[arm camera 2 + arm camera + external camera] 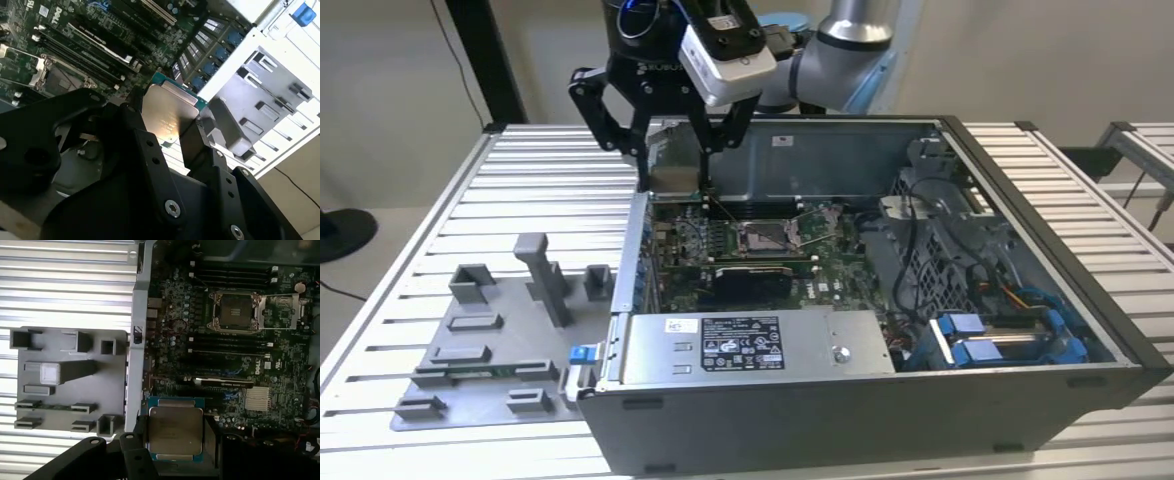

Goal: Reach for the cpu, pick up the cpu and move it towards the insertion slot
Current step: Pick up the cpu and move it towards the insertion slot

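The cpu (672,181) is a flat square chip with a pale metallic top and a thin green edge. It hangs between the black fingers of my gripper (674,172), which is shut on it. In the exterior view it is held above the left wall of the open computer case (1014,390), near the back. Both wrist views show the cpu (167,117) (175,432) clamped on two opposite sides. The open insertion slot (766,236) (235,312) lies on the green motherboard, lower and towards the exterior view's right of the chip.
A grey fixture plate (480,350) (65,380) with upright blocks lies on the ribbed metal table on the exterior view's left of the case. Inside the case are a power supply (747,345), cables and blue drive brackets (987,345).
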You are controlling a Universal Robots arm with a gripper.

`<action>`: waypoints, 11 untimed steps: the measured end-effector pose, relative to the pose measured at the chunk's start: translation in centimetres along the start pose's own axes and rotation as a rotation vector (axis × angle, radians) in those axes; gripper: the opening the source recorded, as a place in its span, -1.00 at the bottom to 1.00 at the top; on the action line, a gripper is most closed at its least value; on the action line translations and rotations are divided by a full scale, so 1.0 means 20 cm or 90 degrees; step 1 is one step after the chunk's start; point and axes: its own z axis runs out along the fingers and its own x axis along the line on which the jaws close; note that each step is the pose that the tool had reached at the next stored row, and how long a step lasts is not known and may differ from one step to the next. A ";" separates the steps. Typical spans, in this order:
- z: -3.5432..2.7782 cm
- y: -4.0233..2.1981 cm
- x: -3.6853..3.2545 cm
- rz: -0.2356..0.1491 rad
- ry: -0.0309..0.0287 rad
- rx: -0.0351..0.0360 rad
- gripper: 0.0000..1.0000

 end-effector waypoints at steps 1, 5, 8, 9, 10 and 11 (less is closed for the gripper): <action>0.000 -0.001 -0.016 0.000 0.0000 0.0000 -1.00; -0.001 -0.003 -0.081 0.000 0.0000 -0.0001 -1.00; -0.001 -0.005 -0.130 0.000 0.0000 0.0000 -1.00; -0.002 -0.005 -0.144 0.000 0.0000 0.0000 -1.00; -0.002 -0.006 -0.161 0.000 0.0000 0.0000 -1.00; -0.002 -0.006 -0.176 0.000 0.0000 0.0000 -1.00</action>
